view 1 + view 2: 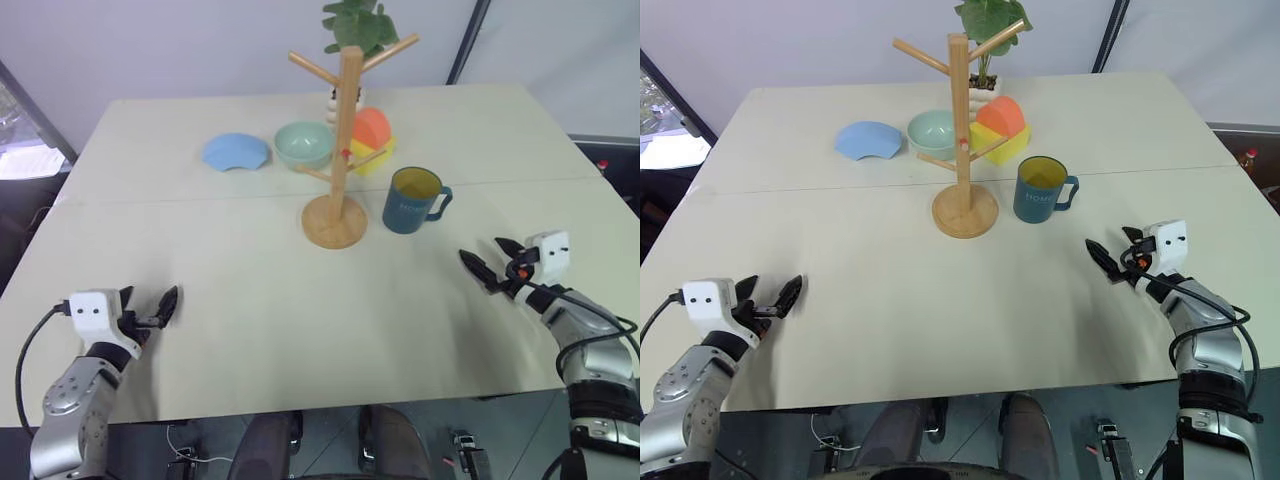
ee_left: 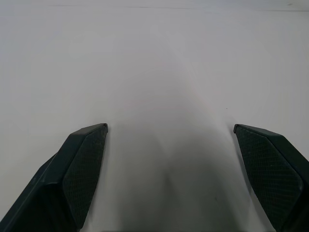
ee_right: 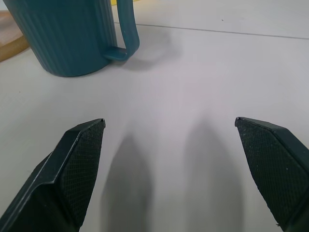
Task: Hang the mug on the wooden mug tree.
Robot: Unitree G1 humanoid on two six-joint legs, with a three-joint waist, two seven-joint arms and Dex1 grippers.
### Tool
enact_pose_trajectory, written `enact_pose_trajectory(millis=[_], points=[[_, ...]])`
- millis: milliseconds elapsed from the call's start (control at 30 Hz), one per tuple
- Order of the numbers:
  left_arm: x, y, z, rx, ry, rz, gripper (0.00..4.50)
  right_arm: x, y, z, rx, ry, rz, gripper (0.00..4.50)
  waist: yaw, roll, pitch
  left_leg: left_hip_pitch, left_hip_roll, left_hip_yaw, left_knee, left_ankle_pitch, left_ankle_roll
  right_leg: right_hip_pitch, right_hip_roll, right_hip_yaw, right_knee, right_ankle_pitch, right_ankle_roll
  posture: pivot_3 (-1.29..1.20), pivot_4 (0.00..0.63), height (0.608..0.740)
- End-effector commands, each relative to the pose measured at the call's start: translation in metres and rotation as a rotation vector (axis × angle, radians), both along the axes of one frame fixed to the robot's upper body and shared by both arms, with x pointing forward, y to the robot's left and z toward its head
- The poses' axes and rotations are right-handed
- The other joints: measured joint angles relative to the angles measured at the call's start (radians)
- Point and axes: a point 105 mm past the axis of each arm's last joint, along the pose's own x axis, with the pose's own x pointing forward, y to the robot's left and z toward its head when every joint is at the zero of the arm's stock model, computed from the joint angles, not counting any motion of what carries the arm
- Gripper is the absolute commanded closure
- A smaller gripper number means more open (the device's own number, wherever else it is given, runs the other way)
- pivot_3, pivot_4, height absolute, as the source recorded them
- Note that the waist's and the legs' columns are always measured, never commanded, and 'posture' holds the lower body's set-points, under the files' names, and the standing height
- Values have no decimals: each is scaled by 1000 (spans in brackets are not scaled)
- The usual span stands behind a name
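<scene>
Nearest, at the table's front left: left gripper [image 1: 150, 308] with two black fingers parted wide, empty, low over the bare pale cream tabletop [image 1: 260, 330]. At the front right: right gripper [image 1: 492, 262], black fingers likewise spread wide, nothing between them, aimed toward the mug yet well apart from it.

Farther in, right of centre: dark teal-blue cylindrical mug [image 1: 411, 201] with yellow inside, upright on the table, loop handle turned to the right, small pale print on its side. Not hung on any peg. Just beside it on the left: light wooden mug tree [image 1: 342, 140], upright pole on a round disc base, angled pegs all bare.

Behind the tree: pale green bowl [image 1: 303, 144], then a flat light blue plate [image 1: 236, 152] to its left, and an orange and yellow rounded piece [image 1: 372, 138] to its right. At the far edge: green leafy plant [image 1: 358, 24] behind the pole's top.
</scene>
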Motion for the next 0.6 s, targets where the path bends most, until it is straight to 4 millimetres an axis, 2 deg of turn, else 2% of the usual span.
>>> enact_pose_trajectory(millis=[33, 267, 367, 433, 567, 600], points=[[0, 2, 11, 12, -39, 12, 0, 3, 2, 12, -13, -48, 11, 23, 0, 0, 0, 0, 0, 0, 0, 0, 0, 0, 0, 0, 0, 0, 0, 0, 150, 740], [3, -14, 17, -32, -52, -67, 0, 1, 4, 14, -9, -55, 14, 23, 0, 0, 0, 0, 0, 0, 0, 0, 0, 0, 0, 0, 0, 0, 1, 0, 150, 740], [6, -31, 28, -33, -87, -159, 0, -1, 6, 17, -13, -63, 14, 23, 1, 0, 0, 0, 0, 0, 0, 0, 0, 0, 0, 0, 0, 0, 0, 0, 150, 740], [7, -55, 40, -33, -121, -283, 0, 0, 8, 19, -21, -75, 12, 23, 1, 0, 0, 0, 0, 0, 1, 0, 0, 0, 0, 0, 0, 0, 0, 0, 150, 740], [-1, -124, 57, -7, -148, -623, 0, 5, 18, 26, -33, -111, 11, 23, 1, 0, 0, 0, 0, 0, 2, 0, 0, 1, 0, 0, 0, 1, 0, 0, 150, 740], [-3, -133, 59, -1, -150, -671, 0, 6, 19, 28, -35, -115, 8, 23, 0, 0, 0, 0, 0, 1, 2, 0, 0, 1, 0, 1, 0, 1, 0, 0, 150, 740]])
